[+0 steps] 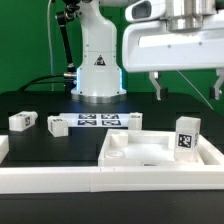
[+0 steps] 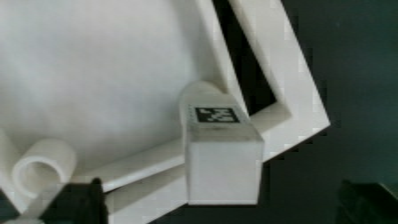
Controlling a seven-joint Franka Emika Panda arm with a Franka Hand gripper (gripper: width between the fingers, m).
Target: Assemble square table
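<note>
The white square table top point(image 1: 135, 158) lies upside down near the front of the black table, its raised rim point(image 2: 270, 75) up. One white tagged leg point(image 1: 187, 137) stands upright in the top's corner on the exterior view's right. My gripper point(image 1: 187, 90) hangs just above it, open. In the wrist view the leg point(image 2: 222, 155) stands between my fingertips point(image 2: 71, 203), with a clear gap on both sides. Three more legs lie loose at the back: one point(image 1: 22, 121) at the exterior view's left, one point(image 1: 57, 125) beside it, one point(image 1: 133, 120) past the marker board.
The marker board point(image 1: 98, 121) lies flat in front of the robot's base point(image 1: 98, 70). A long white rail point(image 1: 50, 180) runs along the front edge. A round screw socket point(image 2: 43, 162) rises from the table top's inner face.
</note>
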